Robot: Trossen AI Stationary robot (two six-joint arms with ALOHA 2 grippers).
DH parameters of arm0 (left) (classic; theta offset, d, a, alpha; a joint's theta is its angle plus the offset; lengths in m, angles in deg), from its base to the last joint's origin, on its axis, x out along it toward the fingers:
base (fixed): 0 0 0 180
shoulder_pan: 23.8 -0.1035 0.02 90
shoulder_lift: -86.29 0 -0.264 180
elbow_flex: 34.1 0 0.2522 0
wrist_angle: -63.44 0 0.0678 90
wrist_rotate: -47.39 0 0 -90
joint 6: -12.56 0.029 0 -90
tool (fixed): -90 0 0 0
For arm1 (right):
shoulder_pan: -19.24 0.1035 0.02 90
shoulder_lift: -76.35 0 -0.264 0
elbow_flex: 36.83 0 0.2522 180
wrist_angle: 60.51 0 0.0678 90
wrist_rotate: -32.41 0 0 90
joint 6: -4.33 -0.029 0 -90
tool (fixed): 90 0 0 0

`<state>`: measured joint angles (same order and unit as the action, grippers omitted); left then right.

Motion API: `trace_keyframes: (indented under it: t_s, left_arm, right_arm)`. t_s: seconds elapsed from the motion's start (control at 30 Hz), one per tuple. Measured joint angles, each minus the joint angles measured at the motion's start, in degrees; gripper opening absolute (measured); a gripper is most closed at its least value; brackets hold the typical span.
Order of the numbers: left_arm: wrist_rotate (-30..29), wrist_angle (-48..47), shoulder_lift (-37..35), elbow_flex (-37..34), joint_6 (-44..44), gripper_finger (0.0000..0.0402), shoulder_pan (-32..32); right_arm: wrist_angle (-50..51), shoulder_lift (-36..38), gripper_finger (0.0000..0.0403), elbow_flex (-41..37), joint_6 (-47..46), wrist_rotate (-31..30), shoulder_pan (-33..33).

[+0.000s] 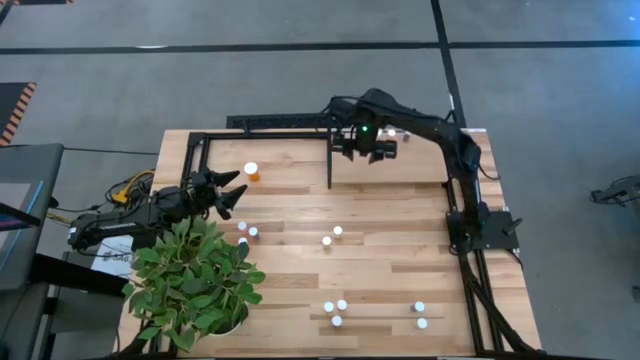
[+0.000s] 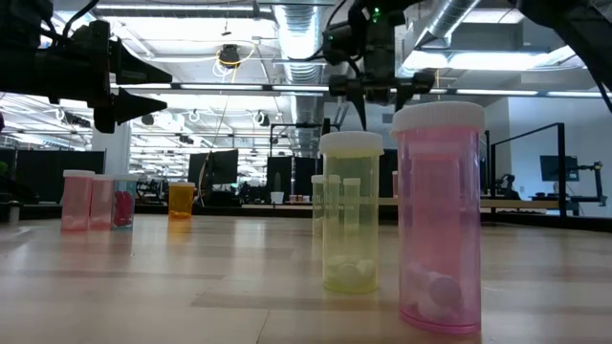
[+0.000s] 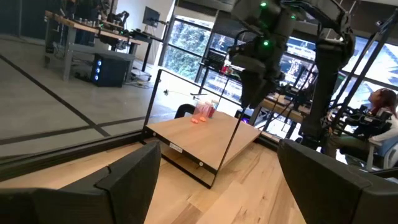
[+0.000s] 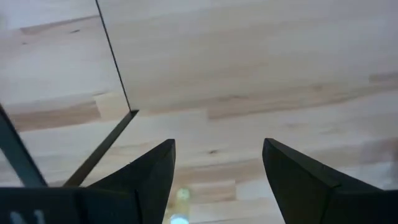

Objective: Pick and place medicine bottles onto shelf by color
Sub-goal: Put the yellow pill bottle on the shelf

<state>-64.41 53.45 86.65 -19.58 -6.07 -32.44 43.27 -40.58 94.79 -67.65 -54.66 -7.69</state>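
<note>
The right tool (image 1: 352, 146) hangs above the pale rectangular wooden shelf (image 1: 265, 160) with thin black metal frame bars, near the black upright bar that divides the rear of the striped-plank wooden bench (image 1: 400, 270). Its two dark fingers (image 4: 146, 177) stand apart with bare wood and a capped vial visible between them; nothing is gripped. The left tool (image 1: 232, 193) is raised above the bench at the left side, beside the green leafy potted plant (image 1: 195, 280), with its fingers (image 3: 127, 180) spread fully and holding nothing. The larger orange white-capped bottle (image 1: 251, 171) stands upright inside the shelf frame, just beyond the left tool's fingertips and apart from them. Small white-capped vials stand upright on the open bench in groups: three (image 1: 248, 230) near the plant, two (image 1: 331, 236) at the centre, three (image 1: 335, 311) at the front centre and two (image 1: 420, 314) at the front right. In the low view, a pink transparent vial (image 2: 440, 220) and a pale green transparent vial (image 2: 351, 212) stand closest to the camera, side by side and apart. Farther back at the left stand further pink vials (image 2: 88, 200), with the orange bottle to their right.
</note>
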Motion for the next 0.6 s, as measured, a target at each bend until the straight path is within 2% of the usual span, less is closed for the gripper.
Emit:
trace_keyframes:
  t_s: [0.33,0.6]
  left_arm:
    - [0.0,0.0,0.0,0.0,0.0,0.0312,0.0]
    - [0.0,0.0,0.0,0.0,0.0,0.0312,0.0]
  right_arm:
    - [-3.6,-0.1,0.0265,0.0,-15.9,-1.5,13.6]
    - [-9.3,-3.3,0.0265,-0.3,-26.3,-3.0,20.8]
